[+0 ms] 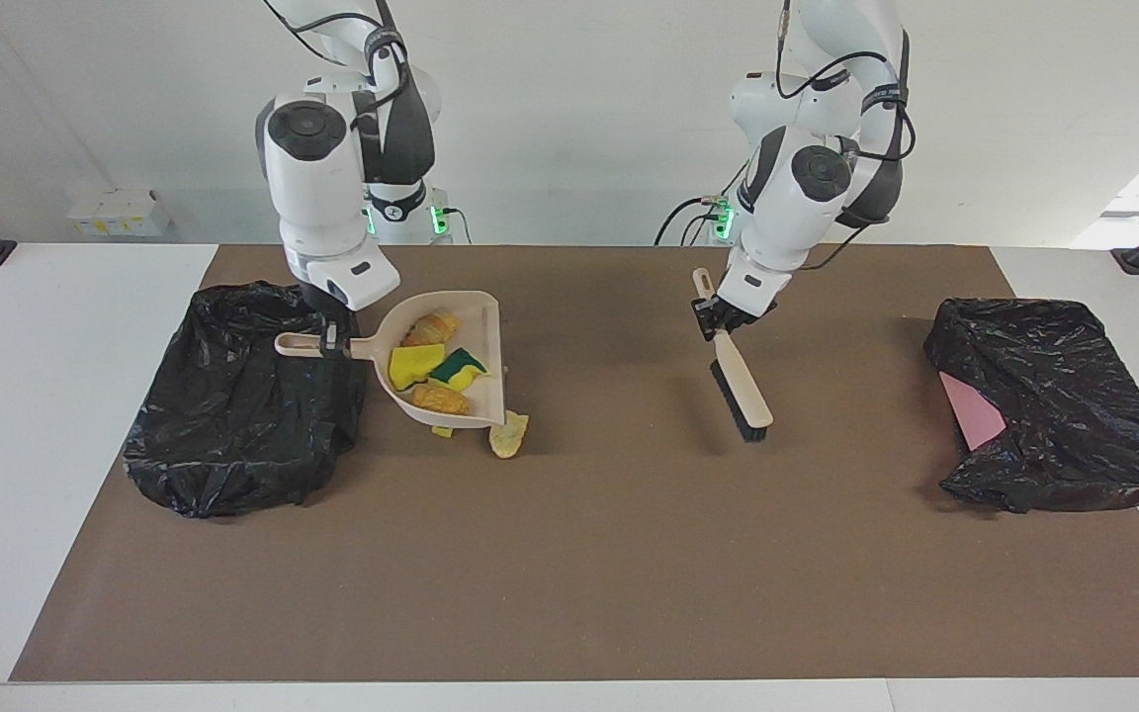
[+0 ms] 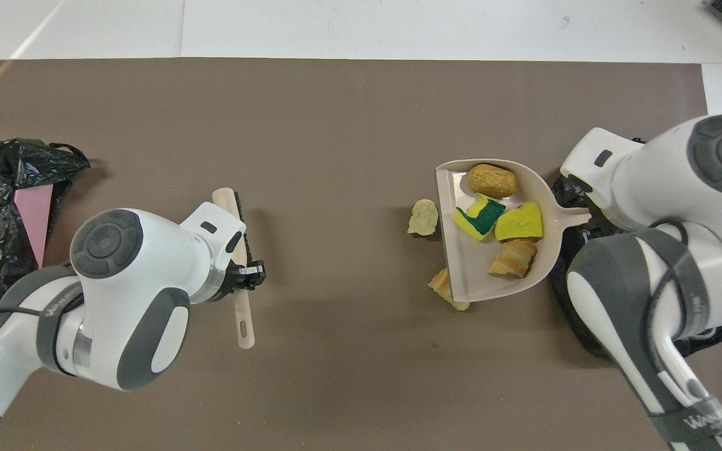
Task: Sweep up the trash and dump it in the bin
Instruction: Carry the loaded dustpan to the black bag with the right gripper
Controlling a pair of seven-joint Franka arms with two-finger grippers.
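**Four scraps in the pan, three on the mat, nothing in a bin yet**

Four pieces of trash lie in the dustpan [image 1: 495,346]: two bread-like chunks [image 1: 431,326] and two yellow-and-green sponge pieces [image 1: 415,364].

- Right gripper [image 1: 332,344]: pinching the dustpan's handle. It holds the pan clear of the mat in the upper middle of the facing view, just beside the black-bagged bin [image 1: 243,396] at the right arm's end.
- Left gripper [image 1: 713,314]: pressed shut on the brush [image 1: 743,386], which slants bristles-down over bare mat, well apart from the scraps. Whether the bristles touch the mat cannot be told.
- Second bin [image 1: 1054,405]: at the left arm's end, with a pink sheet in its mouth.

Progress, as judged:
- Sweeping is partly done.
- The first load is on its way to be dumped.
- Three scraps remain to be swept up.

What each view adds:
- Facing view: shows the pan lifted, and a small sponge bit [image 1: 443,431] under its lip. The overhead view hides that bit beneath the pan.
- Overhead view: shows a tan chunk [image 2: 445,285] at the pan's nearer corner, which the pan hides in the facing view.
- Both views: show the pale chip [image 2: 422,217] on the mat.
- Overhead view: the right arm covers its own gripper and most of the nearby bin.
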